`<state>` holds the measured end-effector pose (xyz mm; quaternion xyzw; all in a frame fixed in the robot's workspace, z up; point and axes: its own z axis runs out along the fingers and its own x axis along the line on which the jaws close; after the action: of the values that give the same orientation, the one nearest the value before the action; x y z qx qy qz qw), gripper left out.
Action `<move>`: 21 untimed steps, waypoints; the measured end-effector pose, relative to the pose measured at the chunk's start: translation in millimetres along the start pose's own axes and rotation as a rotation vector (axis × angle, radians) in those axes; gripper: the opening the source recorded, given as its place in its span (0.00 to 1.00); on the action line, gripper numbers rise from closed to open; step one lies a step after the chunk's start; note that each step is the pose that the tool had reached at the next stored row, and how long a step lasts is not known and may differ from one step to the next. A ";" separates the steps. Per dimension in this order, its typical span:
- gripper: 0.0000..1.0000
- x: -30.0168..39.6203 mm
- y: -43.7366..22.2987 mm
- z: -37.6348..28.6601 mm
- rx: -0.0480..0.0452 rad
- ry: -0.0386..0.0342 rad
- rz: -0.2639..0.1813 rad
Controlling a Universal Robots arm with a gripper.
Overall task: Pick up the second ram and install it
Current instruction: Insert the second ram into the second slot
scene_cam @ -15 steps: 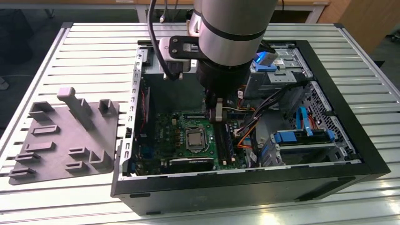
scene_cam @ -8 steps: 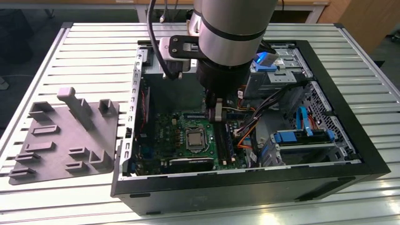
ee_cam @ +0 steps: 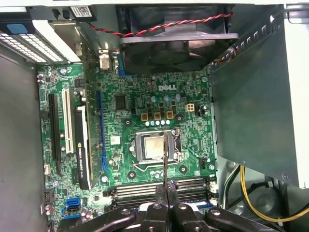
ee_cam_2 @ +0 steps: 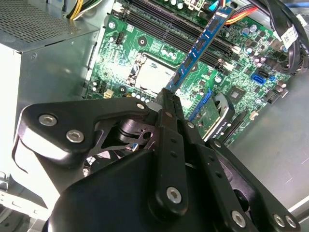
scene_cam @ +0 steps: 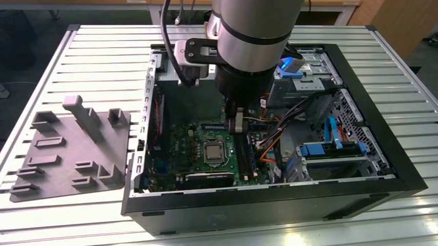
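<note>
Ram stick [ee_cam_2: 198, 48] is pinched at one end by the tool [ee_cam_2: 168, 96] and held above the motherboard [ee_cam: 145, 111] inside the open computer case [scene_cam: 274, 210]. In the first wrist view it is seen edge-on over the processor socket [ee_cam: 149, 147], near the memory slots [ee_cam: 140, 187], not seated. A grey tray [scene_cam: 61, 164] lies on the counter [scene_cam: 102, 56] beside the case.

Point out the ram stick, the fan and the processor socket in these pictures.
ram stick [ee_cam_2: 197, 48], second wrist view, middle of its blue face.
fan [ee_cam: 176, 50], first wrist view, dark body.
processor socket [ee_cam: 153, 146], first wrist view, silver centre.
</note>
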<state>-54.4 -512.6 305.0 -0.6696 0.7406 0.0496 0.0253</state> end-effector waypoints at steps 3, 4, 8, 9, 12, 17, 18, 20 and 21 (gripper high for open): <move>0.11 0.0 0.0 0.0 0.0003 -0.0001 0.002; 0.11 0.0 0.0 0.0 0.0003 -0.0001 0.003; 0.11 0.0 0.0 0.0 0.0008 -0.0004 0.007; 0.11 0.0 0.0 0.0 0.0009 -0.0004 0.008; 0.11 0.0 0.0 0.0 0.0011 -0.0005 0.011; 0.11 0.0 0.0 0.0 0.0016 -0.0006 0.015; 0.11 0.0 0.0 0.0 0.0017 -0.0007 0.016; 0.11 0.0 0.0 0.0 0.0018 -0.0007 0.017; 0.11 0.0 0.0 0.0 0.0019 -0.0008 0.018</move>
<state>-54.4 -512.6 305.0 -0.6630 0.7466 0.0493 0.0258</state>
